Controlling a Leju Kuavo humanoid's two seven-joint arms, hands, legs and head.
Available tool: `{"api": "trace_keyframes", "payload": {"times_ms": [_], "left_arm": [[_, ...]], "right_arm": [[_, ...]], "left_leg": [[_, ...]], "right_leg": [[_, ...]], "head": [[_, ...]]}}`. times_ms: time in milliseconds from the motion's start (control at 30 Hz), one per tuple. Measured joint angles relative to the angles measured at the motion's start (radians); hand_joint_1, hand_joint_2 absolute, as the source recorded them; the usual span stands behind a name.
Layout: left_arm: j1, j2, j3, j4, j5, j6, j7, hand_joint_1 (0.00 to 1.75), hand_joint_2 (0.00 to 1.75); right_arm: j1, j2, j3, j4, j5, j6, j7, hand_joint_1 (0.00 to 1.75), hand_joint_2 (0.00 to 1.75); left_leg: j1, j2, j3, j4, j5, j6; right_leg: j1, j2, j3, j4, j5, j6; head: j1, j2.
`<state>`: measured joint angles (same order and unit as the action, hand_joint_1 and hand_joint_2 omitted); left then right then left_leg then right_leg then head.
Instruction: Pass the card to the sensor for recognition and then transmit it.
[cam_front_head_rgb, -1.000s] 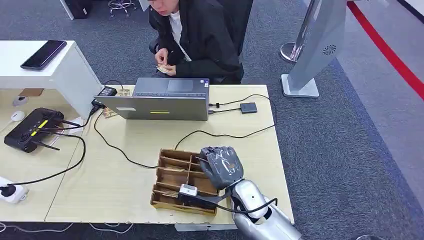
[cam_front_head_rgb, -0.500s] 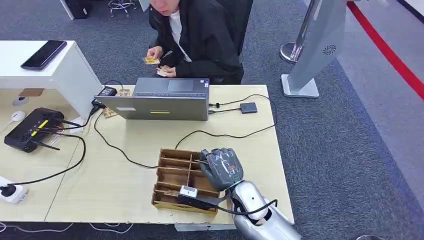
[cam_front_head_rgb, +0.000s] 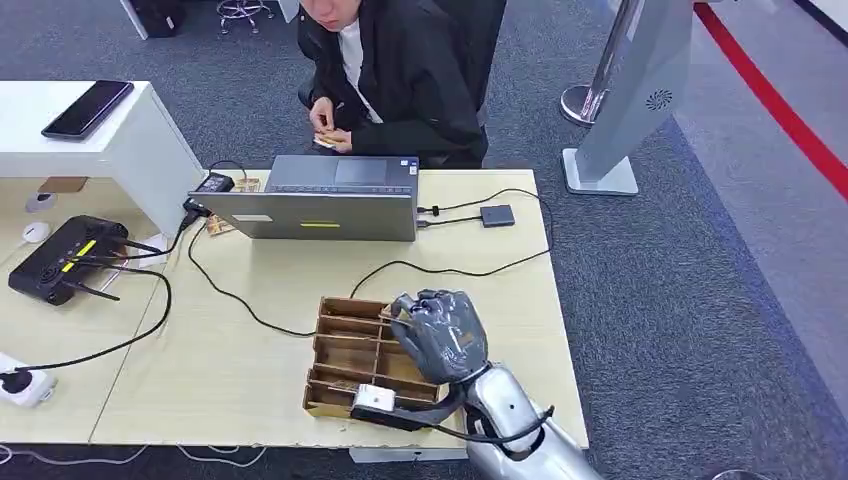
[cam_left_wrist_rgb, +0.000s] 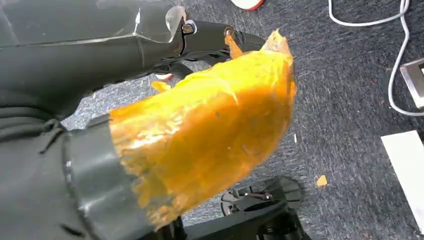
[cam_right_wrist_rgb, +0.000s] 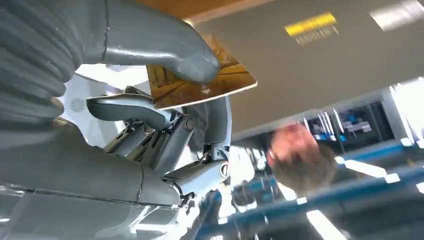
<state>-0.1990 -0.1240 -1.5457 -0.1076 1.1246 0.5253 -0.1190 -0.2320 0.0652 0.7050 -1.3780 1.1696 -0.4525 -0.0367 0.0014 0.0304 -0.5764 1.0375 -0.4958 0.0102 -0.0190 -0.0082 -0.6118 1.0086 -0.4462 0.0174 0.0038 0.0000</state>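
Card (cam_right_wrist_rgb: 200, 80) sits pinched between the right hand's (cam_front_head_rgb: 440, 335) thumb and fingers, held over the wooden tray (cam_front_head_rgb: 345, 355) near the tabletop's (cam_front_head_rgb: 250, 330) front edge. Sensor (cam_front_head_rgb: 497, 215), a small dark box, lies farther out toward the person (cam_front_head_rgb: 400, 80), so the reach is probably forward. Left hand (cam_left_wrist_rgb: 200, 135) hangs low, holding nothing I can make out.
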Motion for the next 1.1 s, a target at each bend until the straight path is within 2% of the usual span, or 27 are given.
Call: {"api": "trace_keyframes", "payload": {"times_ms": [267, 600, 1100], "left_arm": [[0.011, 0.002, 0.0, 0.0, 0.034, 0.014, -0.034, 0.0, 0.0], [0.022, 0.005, 0.0, 0.0, 0.056, 0.023, -0.048, 0.0, 0.0], [0.022, 0.005, 0.0, 0.0, 0.05, 0.022, -0.047, 0.0, 0.0]], "right_arm": [[0.026, -0.006, 0.001, -0.167, -0.047, -0.017, -0.031, 1.75, 1.75], [0.051, -0.026, 0.001, -0.299, -0.08, -0.052, -0.061, 1.75, 1.75], [0.025, -0.033, 0.002, -0.349, -0.089, -0.035, -0.082, 1.75, 1.75]], "left_leg": [[0.0, 0.0, 0.0, 0.0, 0.0, 0.0], [0.0, 0.0, 0.0, 0.0, 0.0, 0.0], [0.0, 0.0, 0.0, 0.0, 0.0, 0.0]], "right_leg": [[0.0, 0.0, 0.0, 0.0, 0.0, 0.0], [0.0, 0.0, 0.0, 0.0, 0.0, 0.0], [0.0, 0.0, 0.0, 0.0, 0.0, 0.0]], "head": [[0.0, 0.0], [0.0, 0.0], [0.0, 0.0]]}}
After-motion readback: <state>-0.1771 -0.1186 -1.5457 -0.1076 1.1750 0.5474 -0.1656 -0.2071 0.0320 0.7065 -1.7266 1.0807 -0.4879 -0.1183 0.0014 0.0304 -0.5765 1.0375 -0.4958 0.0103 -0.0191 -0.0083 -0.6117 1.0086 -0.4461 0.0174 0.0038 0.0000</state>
